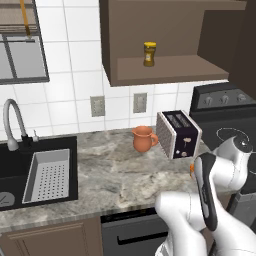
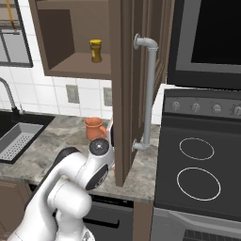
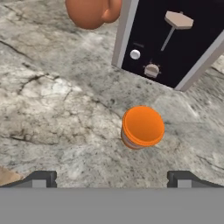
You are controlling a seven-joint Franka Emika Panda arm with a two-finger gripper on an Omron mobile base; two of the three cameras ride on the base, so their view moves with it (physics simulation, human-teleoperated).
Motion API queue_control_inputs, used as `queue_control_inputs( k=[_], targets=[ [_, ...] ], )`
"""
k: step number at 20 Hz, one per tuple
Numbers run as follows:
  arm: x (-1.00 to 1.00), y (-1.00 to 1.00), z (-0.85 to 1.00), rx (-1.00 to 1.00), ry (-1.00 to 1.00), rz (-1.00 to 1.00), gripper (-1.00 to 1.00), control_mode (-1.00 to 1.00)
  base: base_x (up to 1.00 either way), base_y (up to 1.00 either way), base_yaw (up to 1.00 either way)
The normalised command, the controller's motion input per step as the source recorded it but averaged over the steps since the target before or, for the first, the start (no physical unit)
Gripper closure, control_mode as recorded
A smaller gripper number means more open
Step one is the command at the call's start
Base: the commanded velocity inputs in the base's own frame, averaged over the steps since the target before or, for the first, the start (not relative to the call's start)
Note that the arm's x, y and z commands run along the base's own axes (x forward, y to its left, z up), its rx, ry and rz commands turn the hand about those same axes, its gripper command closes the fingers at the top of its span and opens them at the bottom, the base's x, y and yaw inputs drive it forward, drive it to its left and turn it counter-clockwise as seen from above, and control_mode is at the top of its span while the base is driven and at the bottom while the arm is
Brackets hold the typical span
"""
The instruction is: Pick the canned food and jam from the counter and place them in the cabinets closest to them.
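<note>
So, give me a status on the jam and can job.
Done: nothing visibly. The open wall cabinet holds only a taller amber jar.
In hand: the open gripper hovers over the jam, which stands on the counter beside the toaster; no grasp yet.
Left: grasp and shelve the jam, then find and shelve the can, which I can't see.

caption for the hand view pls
Open jaws above a small squat orange jam jar on the marbled stone counter, near a black toaster.
</note>
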Motion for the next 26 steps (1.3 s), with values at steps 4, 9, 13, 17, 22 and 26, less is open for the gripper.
queue_control_inputs(
  k=[4, 9, 13, 17, 22, 26],
  targets=[
    [0.01, 0.0, -0.1, -0.02, -0.05, 0.0, -1.0, -1.0, 0.0, 0.0, 0.0],
    [0.0, 0.0, -0.02, -0.01, -0.02, 0.0, -1.0, -1.0, 0.0, 0.0, 0.0],
    [0.01, 0.0, 0.0, 0.0, 0.0, 0.0, -1.0, -1.0, 0.0, 0.0, 0.0],
    [0.07, -0.11, 0.0, 0.0, 0.0, 0.0, -1.0, -1.0, 0.0, 0.0, 0.0],
    [0.08, -0.15, 0.0, 0.0, -0.01, 0.0, -1.0, -1.0, 0.0, 0.0, 0.0],
    [0.01, -0.03, 0.0, 0.0, 0.0, 0.0, -1.0, -1.0, 0.0, 0.0, 0.0]
  ],
)
